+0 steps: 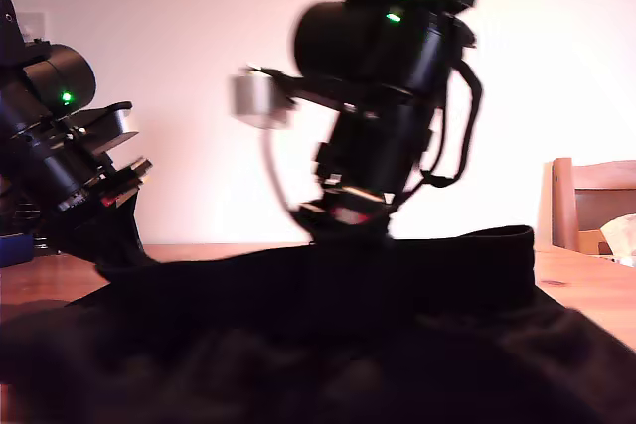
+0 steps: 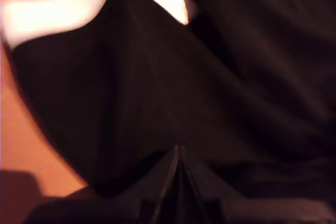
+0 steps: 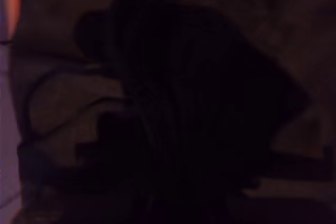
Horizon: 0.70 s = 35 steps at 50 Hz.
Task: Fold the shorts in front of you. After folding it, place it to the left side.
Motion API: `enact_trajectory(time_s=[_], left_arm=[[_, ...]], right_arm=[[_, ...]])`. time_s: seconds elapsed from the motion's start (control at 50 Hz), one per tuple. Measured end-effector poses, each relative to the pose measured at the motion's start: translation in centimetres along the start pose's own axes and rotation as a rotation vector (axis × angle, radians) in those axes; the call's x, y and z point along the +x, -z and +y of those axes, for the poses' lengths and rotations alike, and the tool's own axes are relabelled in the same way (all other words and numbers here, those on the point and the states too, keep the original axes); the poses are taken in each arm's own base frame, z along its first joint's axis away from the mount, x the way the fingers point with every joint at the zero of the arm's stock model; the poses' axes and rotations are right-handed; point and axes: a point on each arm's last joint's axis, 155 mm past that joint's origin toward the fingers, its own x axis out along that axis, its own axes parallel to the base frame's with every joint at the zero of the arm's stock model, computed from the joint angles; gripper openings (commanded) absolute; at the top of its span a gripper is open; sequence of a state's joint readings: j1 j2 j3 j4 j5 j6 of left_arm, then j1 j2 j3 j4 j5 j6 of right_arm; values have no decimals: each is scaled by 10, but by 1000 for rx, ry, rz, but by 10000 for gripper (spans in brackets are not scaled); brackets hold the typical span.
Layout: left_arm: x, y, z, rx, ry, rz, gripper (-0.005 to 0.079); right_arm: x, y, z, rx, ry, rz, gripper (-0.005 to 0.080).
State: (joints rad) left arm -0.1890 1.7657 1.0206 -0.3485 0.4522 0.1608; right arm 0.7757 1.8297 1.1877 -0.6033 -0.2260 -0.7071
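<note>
while the black soft-fabric shorts (image 1: 397, 345) lie spread wide over the orange-brown wooden surface (image 1: 586, 290), filling the foreground of the exterior view, one black arm (image 1: 383, 126) points down onto them near the middle of that view. another black arm (image 1: 60, 146) stands at the exterior view's left, its lower end at the edge of the cloth. the wrist views do not settle which arm is which. my first gripper (image 2: 177, 156) is closed, its jaws pressed together with black cloth pinched at them. beyond it the fabric fans out to a broad white trim (image 2: 47, 17), with bare surface beside it. the second wrist view is very dark and filled by a ribbed waistband (image 3: 173, 103) close up, so i cannot tell whether my second gripper is open or closed. a pale wooden chair (image 1: 591, 201) stands at the exterior view's right.
</note>
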Motion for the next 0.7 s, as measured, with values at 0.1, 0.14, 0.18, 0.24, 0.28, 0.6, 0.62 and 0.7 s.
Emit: enact_trajectory(time_s=[0.1, 0.14, 0.18, 0.24, 0.28, 0.6, 0.62, 0.7], left_arm=[[0, 23, -6, -39, 15, 90, -19], [-1, 30, -8, -51, 18, 120, -19], [-2, 37, -7, -61, 9, 145, -19], [-3, 45, -1, -69, -28, 178, -19], [-4, 48, 2, -73, -42, 193, -19], [-18, 91, 7, -156, -120, 368, -19], [-18, 93, 6, -157, -118, 378, -19], [-22, 102, 0, -170, -112, 423, -19]], right_arm=[[0, -1, 2, -2, -3, 0, -11], [1, -1, 3, 1, -4, 0, -11], [0, -1, 2, 12, -3, 0, -11], [0, -1, 2, 19, -3, 1, -11], [0, -1, 2, 19, -3, 0, -11], [-7, -1, 3, 40, 0, -2, -11], [-8, -2, 3, 43, 2, -4, -11], [-14, -1, 5, 52, 0, -2, -11]])
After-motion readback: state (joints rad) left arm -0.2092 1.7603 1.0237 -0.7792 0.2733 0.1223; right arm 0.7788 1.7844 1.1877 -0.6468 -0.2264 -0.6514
